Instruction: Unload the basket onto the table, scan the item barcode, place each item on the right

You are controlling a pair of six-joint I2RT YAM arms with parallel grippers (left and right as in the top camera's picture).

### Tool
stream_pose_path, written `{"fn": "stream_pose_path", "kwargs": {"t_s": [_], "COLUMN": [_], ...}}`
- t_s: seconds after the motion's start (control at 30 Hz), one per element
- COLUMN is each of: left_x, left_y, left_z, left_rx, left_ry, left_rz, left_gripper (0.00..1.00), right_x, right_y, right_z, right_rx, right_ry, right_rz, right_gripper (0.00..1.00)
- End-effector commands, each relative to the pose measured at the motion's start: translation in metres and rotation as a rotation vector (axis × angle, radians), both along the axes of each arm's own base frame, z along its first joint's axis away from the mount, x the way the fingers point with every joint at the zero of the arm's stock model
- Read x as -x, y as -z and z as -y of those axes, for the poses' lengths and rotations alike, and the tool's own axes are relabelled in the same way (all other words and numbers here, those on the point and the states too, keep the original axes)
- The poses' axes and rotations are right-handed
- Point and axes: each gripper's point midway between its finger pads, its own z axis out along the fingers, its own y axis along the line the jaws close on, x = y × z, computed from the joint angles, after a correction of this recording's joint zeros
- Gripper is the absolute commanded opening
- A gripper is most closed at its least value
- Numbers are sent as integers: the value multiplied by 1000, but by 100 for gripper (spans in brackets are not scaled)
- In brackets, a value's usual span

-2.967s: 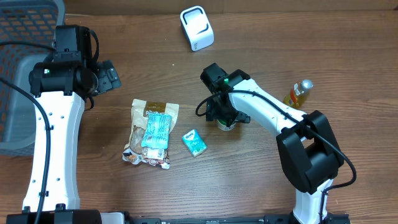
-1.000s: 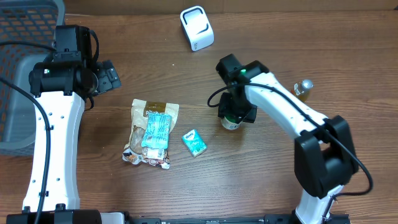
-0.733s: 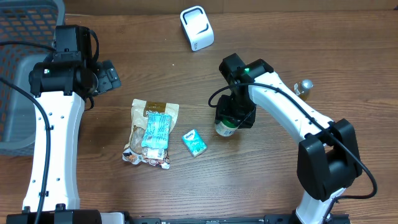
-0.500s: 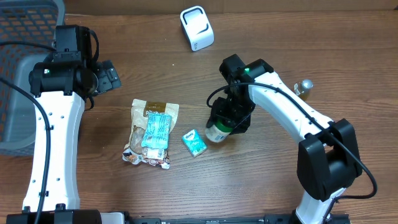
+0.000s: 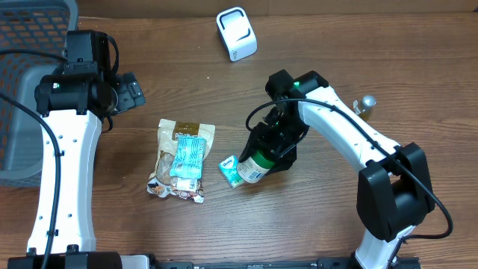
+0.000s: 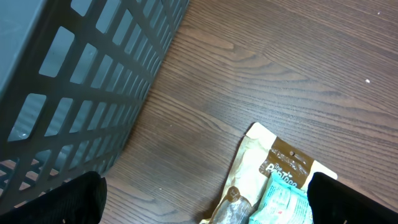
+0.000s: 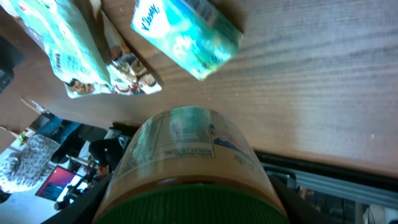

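Note:
A jar [image 5: 253,167] with a green lid and a pale printed label hangs tilted above the table, its base toward the tissue pack [image 5: 231,172]. My right gripper [image 5: 278,148] is shut on the jar near its lid. In the right wrist view the jar [image 7: 186,155] fills the lower middle, a black finger [image 7: 93,200] pressed on each side, label text facing the camera. A white scanner [image 5: 237,33] stands at the back of the table. My left gripper [image 5: 131,91] hangs open beside the basket, nothing between its fingertips [image 6: 56,200].
A dark mesh basket [image 5: 30,82] fills the back left corner. A brown snack bag [image 5: 179,159] with a teal packet on it lies left of the tissue pack. A small bottle [image 5: 364,106] stands at the right, behind my right arm.
My right gripper has lifted the jar off the table, tipped it over and carried it forward and left toward the tissue pack. The left arm has not moved.

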Motion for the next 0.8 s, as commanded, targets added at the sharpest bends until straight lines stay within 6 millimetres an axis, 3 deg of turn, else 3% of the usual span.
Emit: {"fn": "stream_pose_path", "kwargs": {"t_s": [0.0, 0.6, 0.77], "left_x": [0, 0, 0], "left_y": [-5, -5, -5], "left_z": [-3, -3, -3], "left_rx": [-18, -18, -18], "left_ry": [3, 3, 3], "left_rz": [11, 11, 11], "left_gripper": [99, 100, 100], "right_x": [3, 31, 33], "right_y": [-23, -32, -33], "right_z": [-8, 6, 5], "right_rx": [-64, 2, -2], "right_ry": [3, 10, 13], "right_rz": [2, -144, -158], "right_gripper": [55, 54, 47]}}
